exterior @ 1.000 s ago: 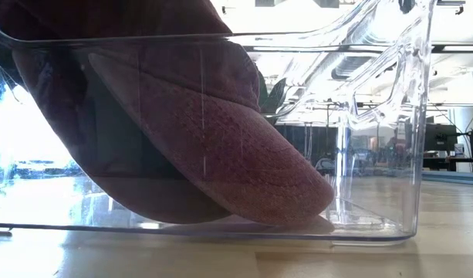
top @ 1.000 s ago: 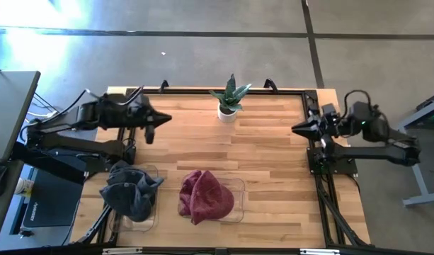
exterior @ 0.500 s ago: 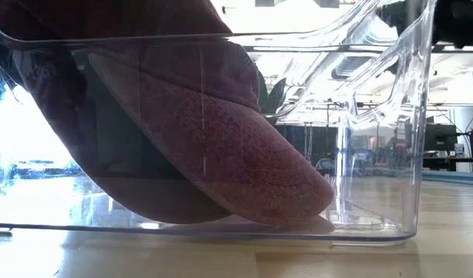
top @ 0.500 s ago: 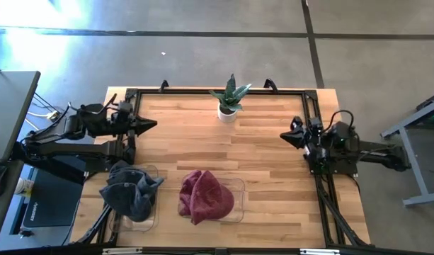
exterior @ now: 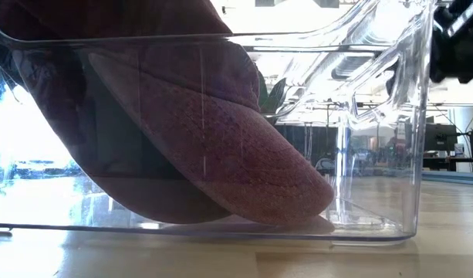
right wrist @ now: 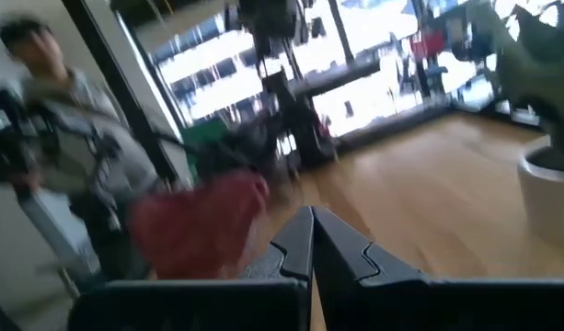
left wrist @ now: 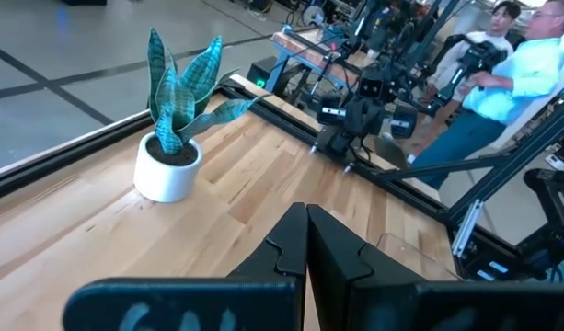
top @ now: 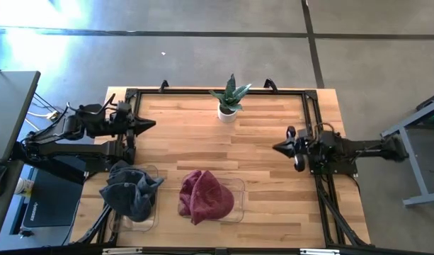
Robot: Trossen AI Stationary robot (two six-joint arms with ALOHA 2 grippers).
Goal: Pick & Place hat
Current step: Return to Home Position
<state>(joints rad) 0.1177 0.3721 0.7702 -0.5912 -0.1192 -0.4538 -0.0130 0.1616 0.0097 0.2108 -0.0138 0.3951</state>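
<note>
A maroon hat [top: 204, 196] lies in a clear bin [top: 238, 190] near the table's front edge; its brim [exterior: 290, 197] rests on the bin's floor. A grey hat [top: 132, 193] fills a second clear bin [top: 151, 221] at the front left. My left gripper [top: 151, 124] is shut and hovers level at the far left, pointing right, with nothing in it. My right gripper [top: 277, 147] is shut at the table's right side and points left, holding nothing. Its wrist view shows the maroon hat [right wrist: 203, 221] ahead of the shut fingers.
A potted plant [top: 229, 100] in a white pot stands at the middle of the far edge. Bare wooden tabletop [top: 224, 152] lies between the two grippers. People [left wrist: 530, 64] stand in the room beyond the table's right side, and another person [right wrist: 42, 138] shows beyond its left side.
My left gripper has drawn back toward the table's left edge and sunk a little, then kept still. My right gripper has come down and shifted toward the table's near edge and a bit leftward. Both hats have stayed in their bins.
</note>
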